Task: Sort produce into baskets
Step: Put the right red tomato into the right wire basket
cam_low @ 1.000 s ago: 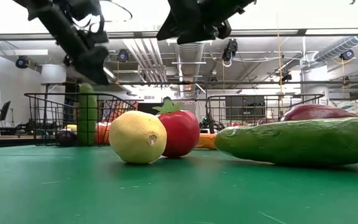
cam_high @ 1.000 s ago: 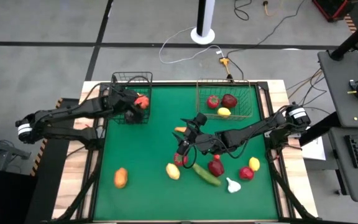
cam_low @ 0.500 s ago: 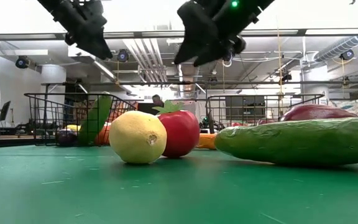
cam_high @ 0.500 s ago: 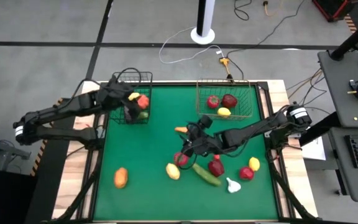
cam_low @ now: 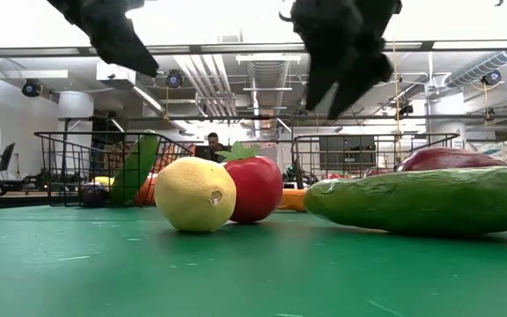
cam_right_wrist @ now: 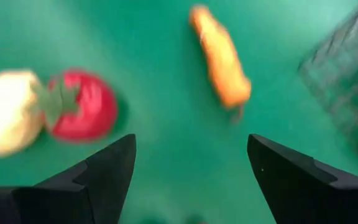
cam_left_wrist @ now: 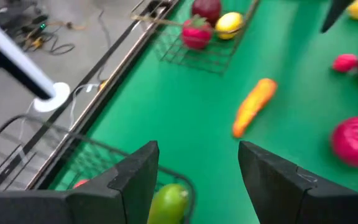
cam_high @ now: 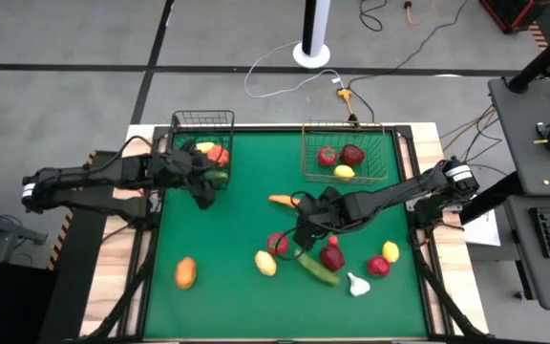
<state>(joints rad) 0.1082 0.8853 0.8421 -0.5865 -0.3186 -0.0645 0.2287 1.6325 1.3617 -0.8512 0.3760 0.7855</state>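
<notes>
The narrow dark wire basket (cam_high: 201, 118) stands at the far left and holds a yellow piece, a red piece and a green cucumber (cam_left_wrist: 166, 202) that leans against its wall (cam_low: 139, 167). My left gripper (cam_high: 205, 196) is open and empty just on the near side of this basket. My right gripper (cam_high: 301, 234) is open and empty above the table's middle. It hangs to the right of a red tomato (cam_right_wrist: 82, 106) and a yellow piece (cam_right_wrist: 8, 112), with an orange carrot (cam_right_wrist: 222, 56) beyond. The wider brownish basket (cam_high: 306, 153) holds two red pieces and a yellow one.
On the green mat near my right gripper lie a long cucumber (cam_high: 318, 268), a dark red piece (cam_high: 332, 256), white garlic (cam_high: 357, 284), a small red piece (cam_high: 378, 266) and a yellow piece (cam_high: 391, 251). An orange piece (cam_high: 186, 272) lies alone at the near left.
My left gripper has drawn back from the dark basket toward the table's near edge. The green cucumber, upright in the basket before, now leans tilted against its wall. My right gripper has gone toward the table's right and near edges, to the right of the tomato.
</notes>
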